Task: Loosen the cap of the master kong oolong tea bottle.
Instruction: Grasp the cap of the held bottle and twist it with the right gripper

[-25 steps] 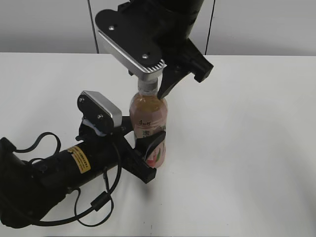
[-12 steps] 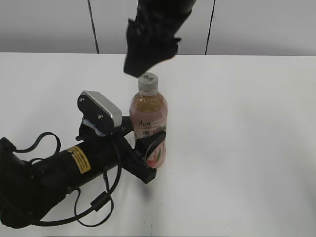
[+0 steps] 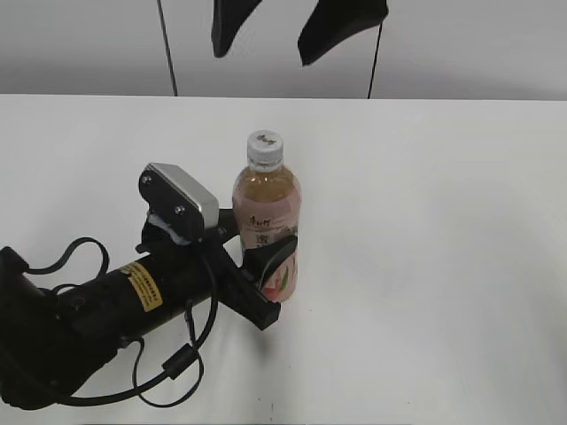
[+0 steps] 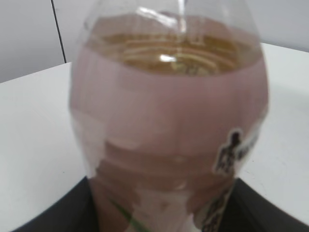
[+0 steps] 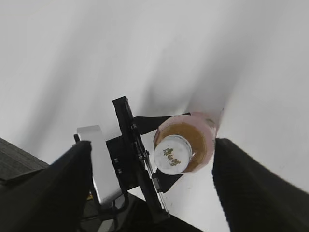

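White cap (image 3: 265, 142) well below spread, empty right claw (image 3: 266, 35); left claw (image 3: 266, 266) grips bottle (image 3: 267, 221).

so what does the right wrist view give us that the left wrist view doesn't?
Right wrist only: the white cap seen from above with its gold-brown mark, the left gripper shut on the bottle, and the right gripper's open fingers well above it. Left wrist only: a blurred close-up of the tea level and part of the label. Both: the bottle upright on the white table.
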Tool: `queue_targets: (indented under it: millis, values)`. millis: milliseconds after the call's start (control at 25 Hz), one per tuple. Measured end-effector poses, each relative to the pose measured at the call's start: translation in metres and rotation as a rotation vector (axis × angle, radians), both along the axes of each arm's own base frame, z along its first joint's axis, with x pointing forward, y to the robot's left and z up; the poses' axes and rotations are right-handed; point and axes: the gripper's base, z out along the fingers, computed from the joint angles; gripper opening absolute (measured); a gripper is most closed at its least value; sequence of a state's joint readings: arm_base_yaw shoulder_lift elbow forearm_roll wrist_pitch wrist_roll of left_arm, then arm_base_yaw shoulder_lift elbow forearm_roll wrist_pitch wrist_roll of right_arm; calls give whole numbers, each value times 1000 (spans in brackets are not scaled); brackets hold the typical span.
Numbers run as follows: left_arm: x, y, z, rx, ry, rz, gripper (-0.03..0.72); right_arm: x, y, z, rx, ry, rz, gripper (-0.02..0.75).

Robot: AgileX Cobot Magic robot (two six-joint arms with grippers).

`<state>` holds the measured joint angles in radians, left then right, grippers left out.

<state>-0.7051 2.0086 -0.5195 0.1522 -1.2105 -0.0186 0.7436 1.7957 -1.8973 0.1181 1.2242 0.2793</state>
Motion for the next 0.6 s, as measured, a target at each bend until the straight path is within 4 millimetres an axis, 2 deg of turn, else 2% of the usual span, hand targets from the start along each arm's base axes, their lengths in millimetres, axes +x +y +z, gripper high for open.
queue_targets:
  millis: [120, 320, 600]
  values:
    - [0, 0, 0, 0, 0, 0, 369, 5, 6, -14, 4, 68, -74, 584]
    - [0, 0, 0, 0, 0, -1, 369, 13, 17, -38, -9, 145, -97, 571]
    - [0, 0, 0, 0, 0, -1, 369, 11, 14, -67, -85, 208, -105, 565]
